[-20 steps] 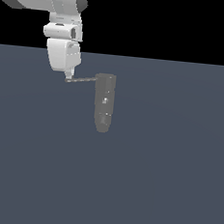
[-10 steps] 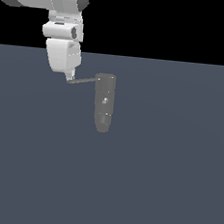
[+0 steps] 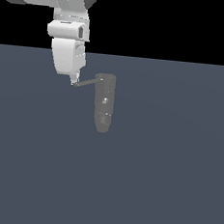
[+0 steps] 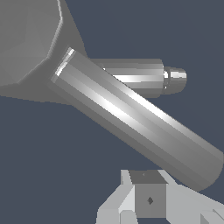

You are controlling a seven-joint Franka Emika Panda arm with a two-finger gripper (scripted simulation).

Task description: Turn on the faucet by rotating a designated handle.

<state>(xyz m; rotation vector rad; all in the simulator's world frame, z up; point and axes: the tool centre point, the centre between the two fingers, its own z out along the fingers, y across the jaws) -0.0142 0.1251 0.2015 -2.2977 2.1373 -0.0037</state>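
The faucet (image 3: 104, 105) is a dull grey rounded column standing on the dark floor in the exterior view. In the wrist view it fills a corner as a broad grey body (image 4: 26, 39). Its handle (image 3: 86, 82) is a thin grey rod sticking out from the column's top toward the exterior view's left. Close up, the handle (image 4: 135, 118) is a long shiny cylinder. My gripper (image 3: 74, 82) touches the rod's free end from above. The fingers (image 4: 148, 199) sit together beside the rod with no gap showing and nothing between them.
A second, shorter grey cylinder with a stepped tip (image 4: 144, 77) projects from the faucet body behind the handle. The dark grey floor (image 3: 166, 177) stretches flat around the faucet. My white arm (image 3: 67, 42) comes down from above.
My gripper has edged slightly toward the exterior view's right and a little lower. The handle's free end has shifted that way with it, and the column has stayed put.
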